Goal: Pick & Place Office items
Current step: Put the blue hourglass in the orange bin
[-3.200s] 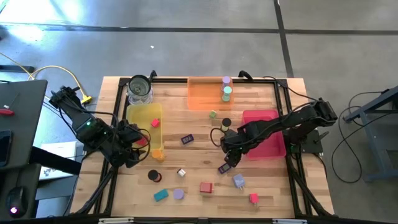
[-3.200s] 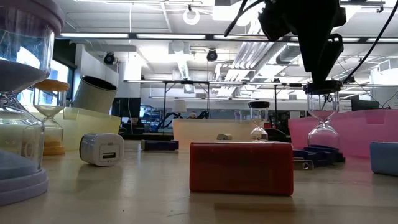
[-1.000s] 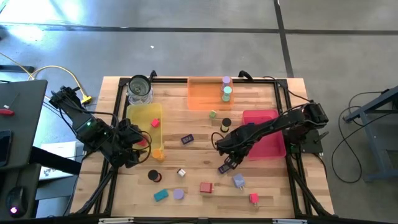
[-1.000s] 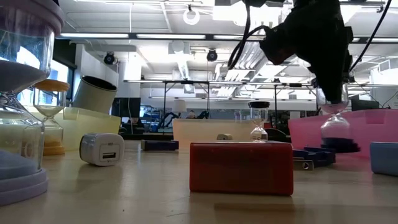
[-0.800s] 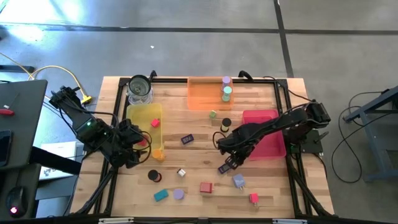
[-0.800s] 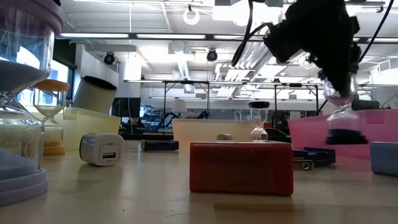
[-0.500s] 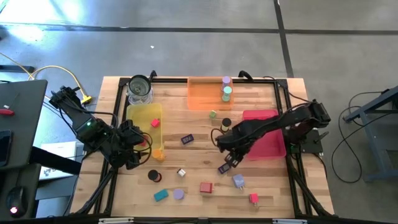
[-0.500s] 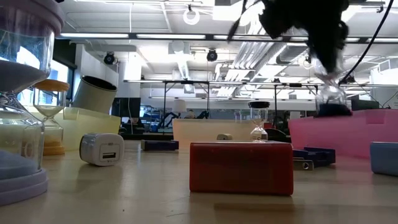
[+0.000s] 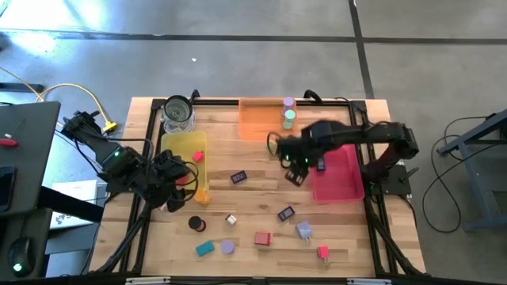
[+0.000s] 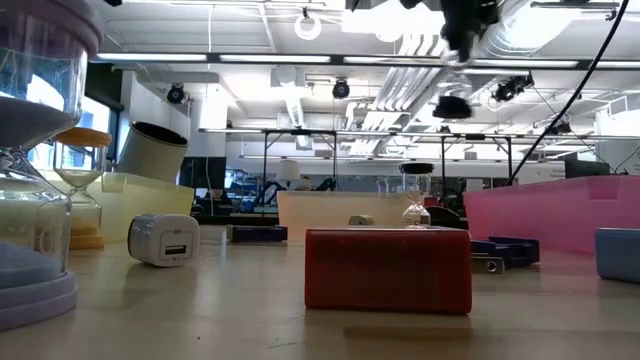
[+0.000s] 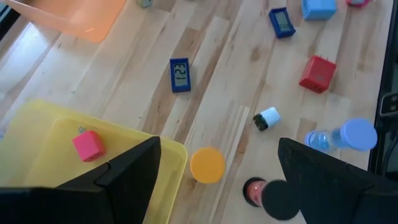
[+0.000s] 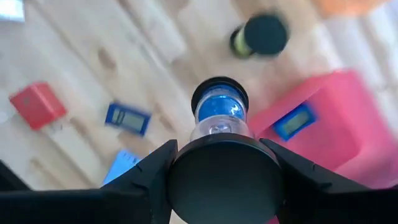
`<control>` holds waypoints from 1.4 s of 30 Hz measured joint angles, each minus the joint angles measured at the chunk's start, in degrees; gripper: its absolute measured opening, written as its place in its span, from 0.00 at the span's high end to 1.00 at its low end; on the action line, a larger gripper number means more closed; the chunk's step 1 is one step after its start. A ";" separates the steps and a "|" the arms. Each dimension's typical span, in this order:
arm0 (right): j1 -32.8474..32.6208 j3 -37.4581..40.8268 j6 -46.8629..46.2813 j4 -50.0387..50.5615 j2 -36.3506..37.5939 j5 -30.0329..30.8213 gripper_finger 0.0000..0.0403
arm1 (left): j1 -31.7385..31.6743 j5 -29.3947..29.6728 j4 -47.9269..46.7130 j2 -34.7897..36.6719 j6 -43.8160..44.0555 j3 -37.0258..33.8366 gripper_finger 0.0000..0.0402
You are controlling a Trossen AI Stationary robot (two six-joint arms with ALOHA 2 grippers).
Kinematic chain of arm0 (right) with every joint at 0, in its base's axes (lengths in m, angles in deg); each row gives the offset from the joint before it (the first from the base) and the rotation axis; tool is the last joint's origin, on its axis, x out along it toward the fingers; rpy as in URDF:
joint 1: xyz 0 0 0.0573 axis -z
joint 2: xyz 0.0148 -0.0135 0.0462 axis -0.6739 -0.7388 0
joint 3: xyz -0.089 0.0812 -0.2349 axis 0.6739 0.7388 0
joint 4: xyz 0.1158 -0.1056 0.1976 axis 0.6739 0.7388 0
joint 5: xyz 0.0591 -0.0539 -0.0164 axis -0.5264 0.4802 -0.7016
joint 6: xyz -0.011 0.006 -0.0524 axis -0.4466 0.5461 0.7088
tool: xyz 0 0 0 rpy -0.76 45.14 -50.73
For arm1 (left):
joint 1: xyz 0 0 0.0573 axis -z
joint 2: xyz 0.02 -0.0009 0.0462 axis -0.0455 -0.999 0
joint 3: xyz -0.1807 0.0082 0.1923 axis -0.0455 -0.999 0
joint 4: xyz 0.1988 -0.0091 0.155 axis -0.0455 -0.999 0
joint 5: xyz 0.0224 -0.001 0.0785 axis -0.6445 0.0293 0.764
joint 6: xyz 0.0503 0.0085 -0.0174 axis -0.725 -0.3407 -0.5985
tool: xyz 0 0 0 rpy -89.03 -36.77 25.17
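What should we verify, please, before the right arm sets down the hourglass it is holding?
1. Grip: right gripper is closed on the hourglass: ok.
2. Height: in the low view the hourglass hangs well above the table: ok.
3. Position over a tray: the right wrist view shows bare wood under the hourglass, with the pink tray beside it: not ok.
4. Room in the pink tray: it holds only a small blue clock: ok.
5. Other arm: left gripper is open beside the yellow tray, far from the right arm: ok.
6. Which tray is the target: cannot tell.
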 joint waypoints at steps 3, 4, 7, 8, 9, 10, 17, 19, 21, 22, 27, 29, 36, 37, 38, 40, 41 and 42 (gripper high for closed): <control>4.40 -1.38 5.10 -0.14 0.00 1.60 0.52 | -1.90 0.00 1.36 0.00 -0.70 0.00 0.21; 5.99 -1.40 6.95 -0.11 0.00 2.01 0.52 | -2.52 0.00 1.99 0.00 -0.82 0.00 0.21; 11.26 -1.40 12.45 -0.51 0.00 2.66 0.52 | -4.09 -0.04 3.14 0.00 -1.03 0.00 0.21; 13.03 -1.40 14.11 -0.97 0.00 3.13 0.52 | -4.56 -0.04 3.33 0.00 -1.11 0.00 0.21; 14.93 -1.40 15.78 -1.45 0.00 3.62 0.52 | -5.08 -0.04 3.47 0.00 -1.11 0.00 0.21; 16.77 -1.39 17.34 -2.17 0.00 3.82 0.52 | -5.66 -0.08 3.62 0.00 -1.11 0.00 0.21; 27.55 -1.38 25.91 -7.97 -0.41 2.82 0.52 | -9.60 -0.11 5.83 0.00 -1.11 0.00 0.21; 29.47 -1.21 27.52 -8.31 -0.57 1.27 0.52 | -10.54 -0.11 6.46 0.00 -1.09 0.00 0.21; 30.47 -0.31 29.36 -8.99 -0.59 0.52 0.52 | -11.45 -0.11 7.12 0.00 -1.09 0.00 0.21; 30.65 0.25 30.05 -9.41 -0.59 0.49 0.52 | -11.90 -0.11 7.62 0.00 -1.10 0.00 0.21; 30.64 3.38 32.63 -11.70 -0.59 0.26 0.52 | -14.26 -0.11 8.50 0.00 -1.11 0.00 0.21; 30.64 4.53 33.65 -14.01 -0.59 0.17 0.52 | -15.49 -0.12 8.54 0.00 -1.43 0.00 0.21; 30.78 7.83 34.32 -20.67 -0.59 -2.44 0.52 | -21.46 -0.13 8.74 0.00 -10.78 0.00 0.21; 30.93 8.23 34.31 -21.34 -0.59 -2.62 0.52 | -22.65 -0.13 8.86 0.00 -12.72 0.00 0.21; 31.10 8.51 34.28 -21.81 -0.59 -2.93 0.52 | -23.83 -0.12 8.92 0.00 -14.80 0.00 0.21; 31.60 9.12 34.27 -22.85 -0.59 -2.85 0.52 | -26.39 -0.11 8.96 0.00 -18.97 0.00 0.21; 31.89 9.47 34.27 -23.30 -0.59 -2.84 0.52 | -27.84 -0.11 9.06 0.00 -21.19 0.00 0.21; 32.22 9.80 34.27 -23.65 -0.59 -2.85 0.52 | -29.39 -0.13 9.31 0.00 -23.50 0.00 0.21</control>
